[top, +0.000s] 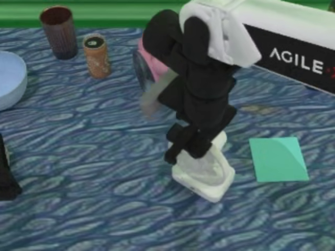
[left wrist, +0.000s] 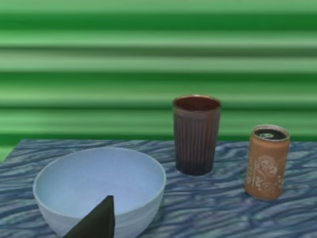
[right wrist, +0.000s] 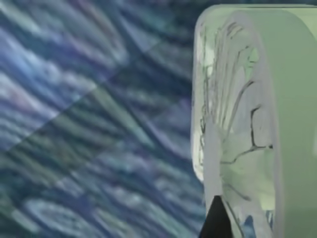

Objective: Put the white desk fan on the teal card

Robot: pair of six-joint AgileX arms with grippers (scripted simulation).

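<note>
The white desk fan [top: 207,175] stands on the patterned cloth at centre, a little left of the teal card [top: 277,159], which lies flat with nothing on it. My right gripper [top: 183,149] hangs right over the fan, at its upper left side. In the right wrist view the fan's grilled cage [right wrist: 247,124] fills the frame edge. One dark fingertip [right wrist: 216,220] shows in front of the cage and nothing is clamped between the fingers. My left gripper [top: 5,180] is parked at the table's left edge, one fingertip [left wrist: 99,220] showing, holding nothing.
A pink alarm clock [top: 149,65] sits behind the right arm. A dark ribbed cup [top: 58,31] and an orange can [top: 96,55] stand at the back left. A pale blue bowl [top: 8,78] is at the left edge, close to the left gripper.
</note>
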